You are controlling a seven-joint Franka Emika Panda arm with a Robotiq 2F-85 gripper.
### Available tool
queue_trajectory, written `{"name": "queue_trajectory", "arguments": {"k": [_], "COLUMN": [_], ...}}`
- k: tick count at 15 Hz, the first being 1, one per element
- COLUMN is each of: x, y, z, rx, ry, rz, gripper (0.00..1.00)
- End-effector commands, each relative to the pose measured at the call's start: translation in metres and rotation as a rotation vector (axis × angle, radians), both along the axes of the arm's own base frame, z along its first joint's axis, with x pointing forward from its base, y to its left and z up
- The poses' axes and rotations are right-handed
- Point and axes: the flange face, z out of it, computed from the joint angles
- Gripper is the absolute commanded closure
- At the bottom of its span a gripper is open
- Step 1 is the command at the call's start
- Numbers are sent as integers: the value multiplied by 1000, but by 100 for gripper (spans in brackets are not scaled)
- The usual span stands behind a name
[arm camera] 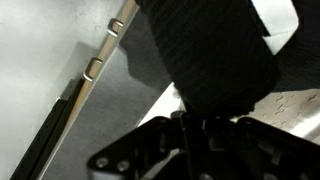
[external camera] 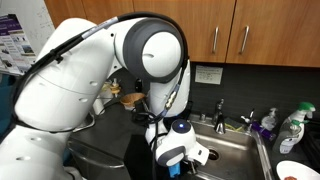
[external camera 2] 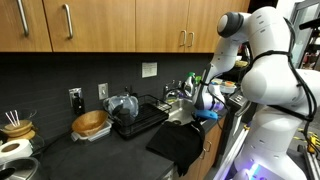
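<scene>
Cloth [external camera 2: 182,145] hangs black off dark countertop [external camera 2: 100,155] beneath wooden cabinets [external camera 2: 100,25].

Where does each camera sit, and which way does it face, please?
Exterior view: close behind the arm, facing the sink and wooden cabinets; the white arm fills the left half.
Exterior view: further along the counter, looking past the dish rack to the arm at the right.
Wrist view: on the wrist, looking along the shut gripper at the dark cloth.
Shared: both exterior views show the arm and cabinets; the cloth also hangs in an exterior view.
</scene>
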Motion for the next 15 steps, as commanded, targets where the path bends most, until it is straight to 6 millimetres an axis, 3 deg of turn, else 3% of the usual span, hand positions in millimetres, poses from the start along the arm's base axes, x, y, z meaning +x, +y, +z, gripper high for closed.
{"name": "queue_trajectory", "arguments": {"k": [1,4,5,9,10,13,15], "x": [-4,-4,-4,1,5,7,7], "y": [-6,-7,-7,-7,0,-3,-4], "z": [-21,-21,-20,-9,1,1,1], "rx": [16,14,14,-14,-4,-10,-11], "ry": [11,11,11,9,-6,-7,-7], "rz": [21,24,27,23,14,15,14], "gripper": [98,98,72,53,73,53,52]}}
